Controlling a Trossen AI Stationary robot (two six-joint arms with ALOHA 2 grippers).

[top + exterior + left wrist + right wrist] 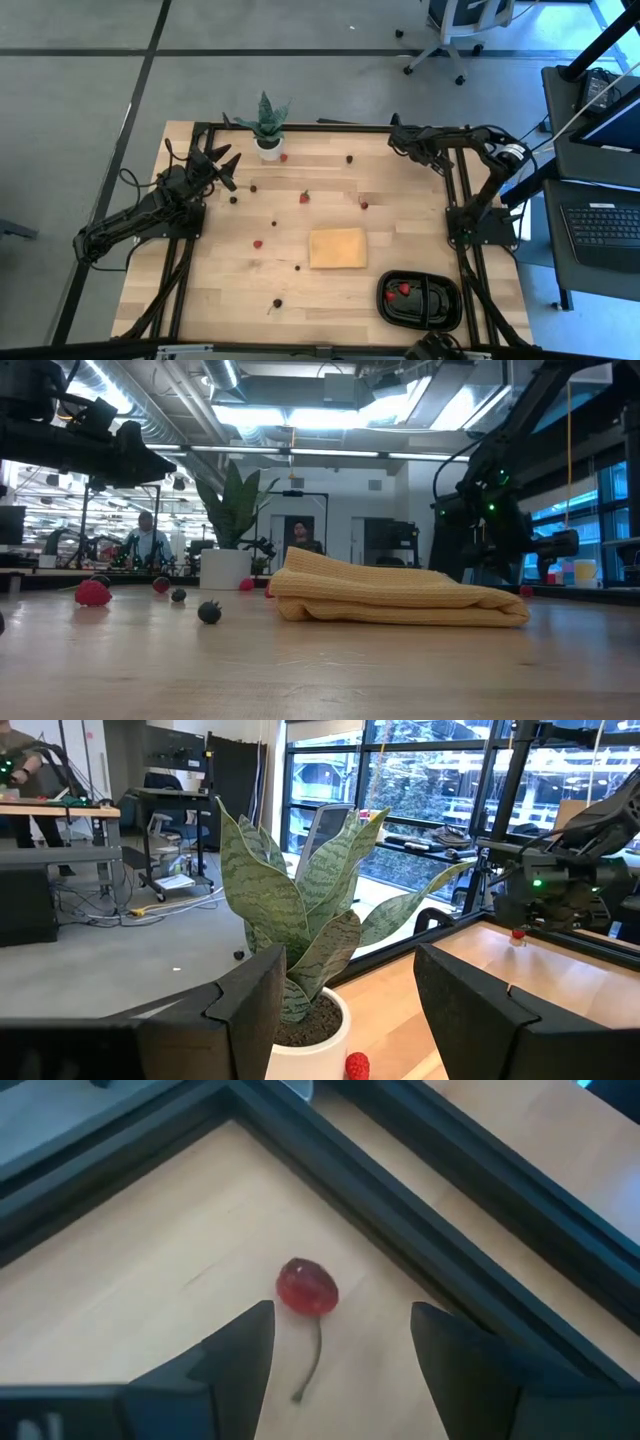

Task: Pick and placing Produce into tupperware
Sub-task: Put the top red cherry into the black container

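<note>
Small glossy red and dark berries (304, 197) lie scattered on pale wood table (220, 290); two reds sit in the shallow black plastic tray (445, 310) at its near right corner. Right gripper (340, 1345), fingers apart, hovers over a stemmed red cherry (307, 1287). Left gripper (345, 995), fingers apart, faces the potted striped plant (295, 910).

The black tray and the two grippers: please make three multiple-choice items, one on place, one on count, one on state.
1. The black tray lies
A. beside the plant
B. on the tan pad
C. at the table's near right corner

2. Red pieces in the tray:
A. none
B. two
C. five

3. The right gripper is
A. open above a cherry
B. shut on a cherry
C. inside the tray

Answers: 1 C, the high view shows it there; 2 B, two red pieces lie in its left compartment; 3 A, its fingers stand apart, nothing between them.
</note>
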